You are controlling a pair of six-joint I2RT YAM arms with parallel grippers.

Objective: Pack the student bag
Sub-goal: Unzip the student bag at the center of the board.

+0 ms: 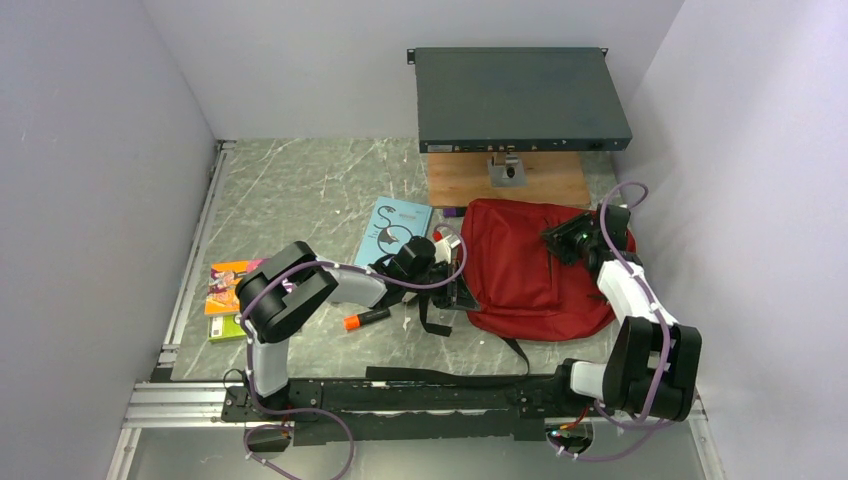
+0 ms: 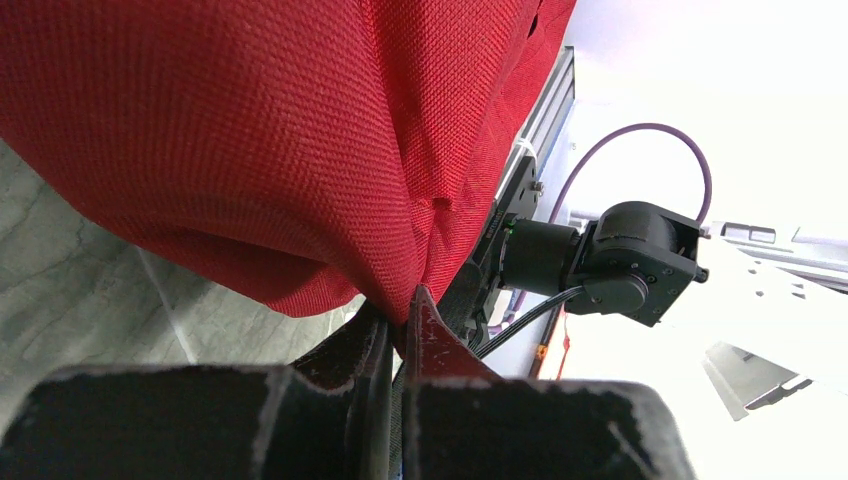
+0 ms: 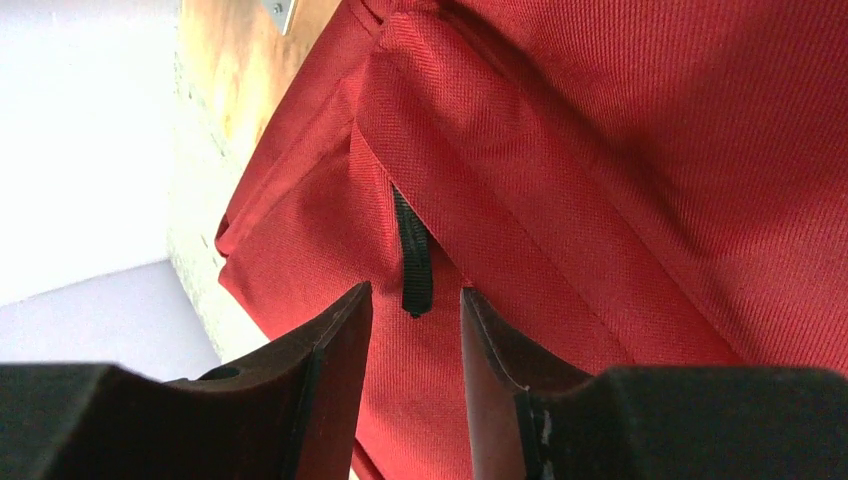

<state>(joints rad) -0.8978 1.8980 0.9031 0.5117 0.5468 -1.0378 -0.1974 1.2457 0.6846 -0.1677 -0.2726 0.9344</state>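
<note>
The student bag, a dark red fabric backpack, lies flat on the table right of centre, one black strap trailing toward the near edge. My left gripper is at the bag's left edge. In the left wrist view the left gripper is shut on a pinched fold of the bag's red fabric. My right gripper hovers over the bag's upper right part. In the right wrist view the right gripper stands open, with a short black zipper pull tab just beyond the gap, untouched.
A light blue book lies left of the bag, and an orange marker sits below it. A colourful book and a green item lie at the far left. Behind the bag are a wooden board and a dark flat box.
</note>
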